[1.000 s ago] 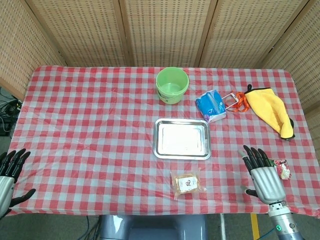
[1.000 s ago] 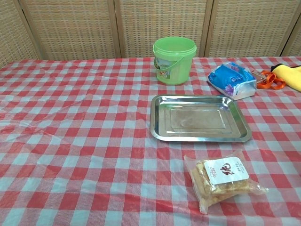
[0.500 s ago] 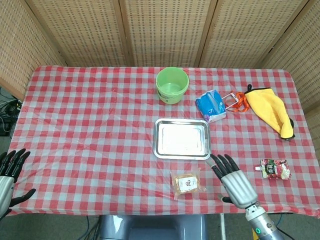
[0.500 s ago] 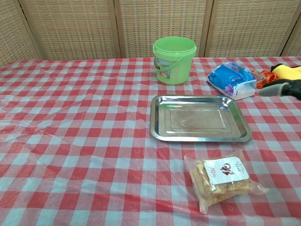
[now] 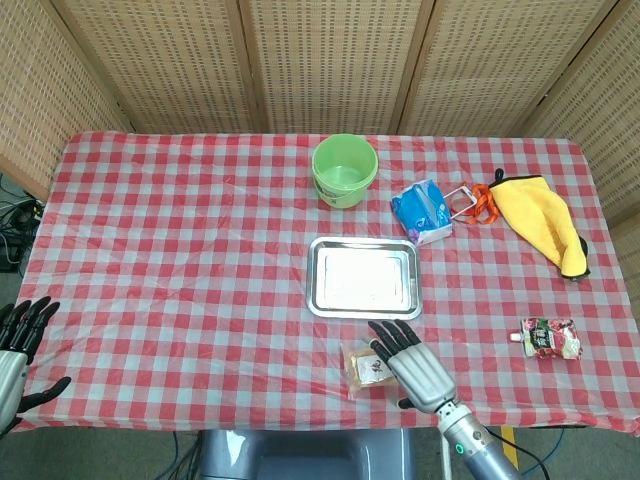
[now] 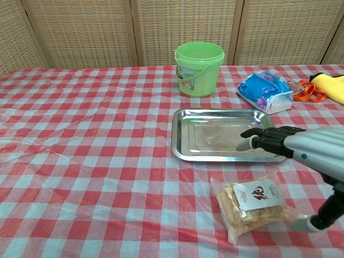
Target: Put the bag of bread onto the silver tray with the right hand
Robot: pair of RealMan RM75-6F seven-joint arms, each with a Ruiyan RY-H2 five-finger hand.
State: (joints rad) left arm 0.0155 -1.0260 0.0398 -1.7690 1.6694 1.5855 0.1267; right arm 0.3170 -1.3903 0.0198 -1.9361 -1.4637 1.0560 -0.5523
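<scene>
The bag of bread [image 5: 364, 368] [image 6: 251, 206] is a clear plastic pack with a white label, lying on the checked cloth just in front of the silver tray [image 5: 362, 277] [image 6: 184, 150]. My right hand [image 5: 413, 365] [image 6: 293, 145] hovers open above the bag's right part, fingers spread and pointing toward the tray. It holds nothing, and in the head view it covers the bag's right half. The tray holds nothing. My left hand [image 5: 20, 345] hovers open at the table's front left corner.
A green bucket [image 5: 344, 170] [image 6: 199, 68] stands behind the tray. A blue tissue pack [image 5: 421, 211] [image 6: 265, 91], an orange lanyard [image 5: 476, 201] and a yellow cloth [image 5: 541, 220] lie at the back right. A small snack pouch [image 5: 546, 338] lies at the front right.
My right hand has swept left from the front right of the table, past the snack pouch, to above the bag of bread. The bag and my left hand have stayed still.
</scene>
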